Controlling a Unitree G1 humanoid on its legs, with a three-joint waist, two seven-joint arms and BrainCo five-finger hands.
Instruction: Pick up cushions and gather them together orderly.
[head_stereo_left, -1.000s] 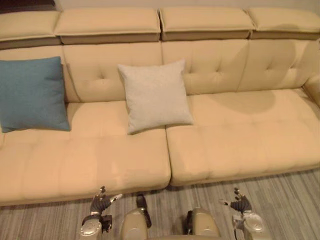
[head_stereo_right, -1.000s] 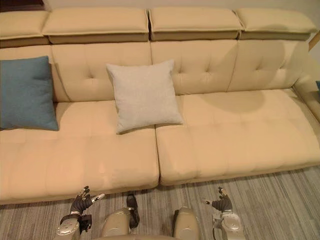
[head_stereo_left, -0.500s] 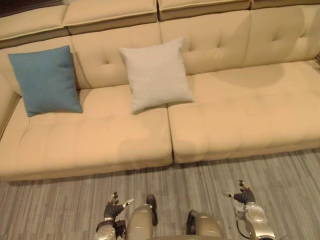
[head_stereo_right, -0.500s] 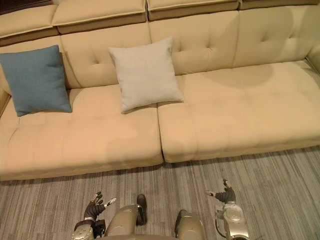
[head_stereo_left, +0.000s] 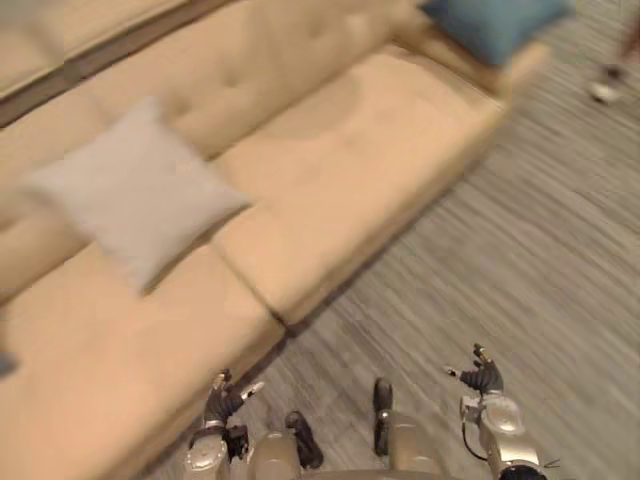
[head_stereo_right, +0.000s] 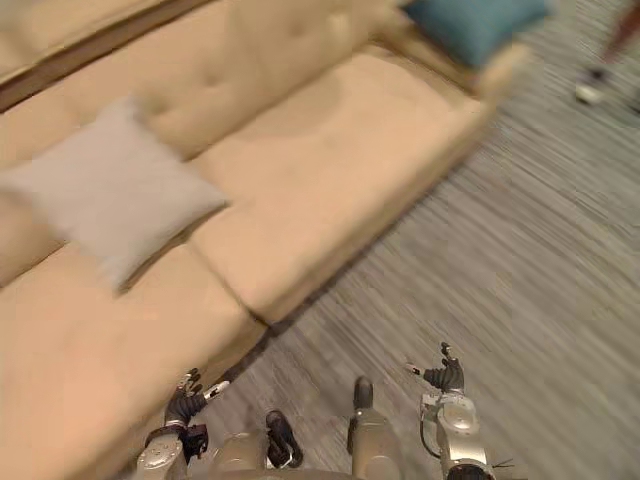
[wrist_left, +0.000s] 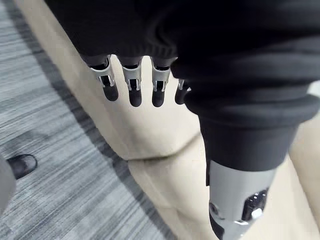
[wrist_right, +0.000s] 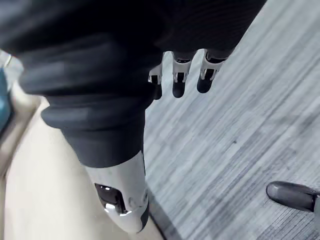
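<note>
- Three cushions are on the tan sofa (head_stereo_left: 350, 150), well apart from each other, and none is in a hand.
- One, the pale cushion (head_stereo_left: 135, 205), is propped against the tufted backrest. Its lower part lies on the left seat section, with one corner close to the seam between the two seat pads.
- Across from it, a blue cushion (head_stereo_left: 495, 25) is at the sofa's far right end. It is too blurred to tell whether it rests on the seat or on the arm.
- Down low, the left hand (head_stereo_left: 224, 400) hangs just beside the sofa's front edge. Its fingers (wrist_left: 135, 92) are loosely straight, its thumb is out to the side, and it holds nothing.
- From its wrist view, the seat edge and the grey striped floor (head_stereo_left: 520, 260) show beyond the fingertips.
- Over on the other side, the right hand (head_stereo_left: 483, 377) hangs above bare floor, away from the sofa front. Its fingers (wrist_right: 179, 82) are relaxed and spread, and it is empty as well.
</note>
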